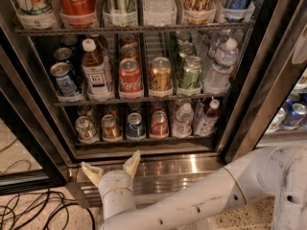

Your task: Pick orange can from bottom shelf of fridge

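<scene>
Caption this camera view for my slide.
Open pincer poised below the bottom shelf, nearly under the orange can.

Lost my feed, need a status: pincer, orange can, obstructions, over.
Open pincer low, before steel base. Untouched orange can second from left, bottom shelf. Tight beside it: blue can.

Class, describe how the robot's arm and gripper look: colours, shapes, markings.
The arm is a thick white tube in rounded segments, scuffed with dark specks, with thin tan rings at its joints. The gripper, low before the fridge base, has a white cylindrical wrist and two pale tan, pointed jaws.
</scene>
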